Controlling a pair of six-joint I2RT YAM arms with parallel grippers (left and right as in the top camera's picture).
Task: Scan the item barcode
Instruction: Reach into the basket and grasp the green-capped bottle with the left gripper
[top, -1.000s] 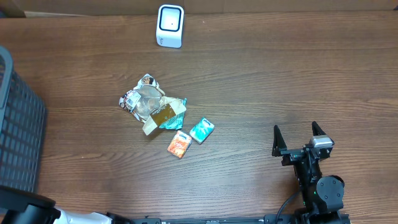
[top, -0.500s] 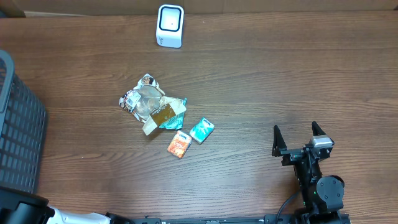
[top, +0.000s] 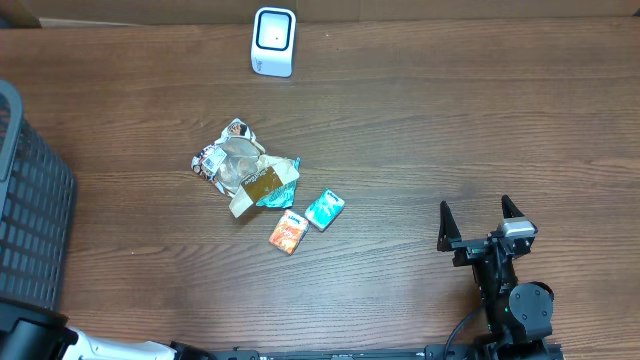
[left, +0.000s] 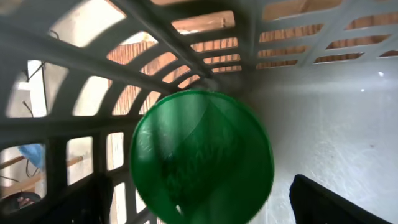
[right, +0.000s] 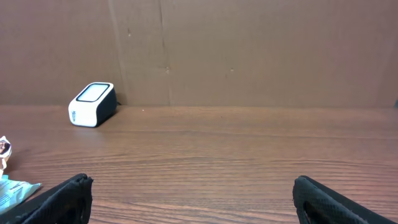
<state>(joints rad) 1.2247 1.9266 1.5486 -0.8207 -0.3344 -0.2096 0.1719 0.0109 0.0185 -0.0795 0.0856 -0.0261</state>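
**A:** Near corner first: the left arm (top: 35, 338) has slipped a touch lower in the overhead view since a second ago. Nothing else on the table (top: 450, 120) has budged.

**B:** What does its wrist camera give?

**A:** It's down inside the basket (left: 348, 112). The left gripper (left: 199, 186) has its jaws spread, and a blurred round green thing (left: 202, 155) sits between them, touching neither as far as I can tell.

**B:** So that item looks about to be grasped. I'd judge its scan still to come and a fresh pick due.

**A:** The right gripper (top: 474, 204) waits at the near edge, jaws wide and empty, aimed across the table.

**B:** And beyond it?

**A:** Mid-table, the orange packet (top: 288, 232) lies just beside the teal packet (top: 324, 209), with the crumpled wrappers (top: 240, 165) behind. The scanner (top: 273, 41) stands at the far edge, well apart from all of it.
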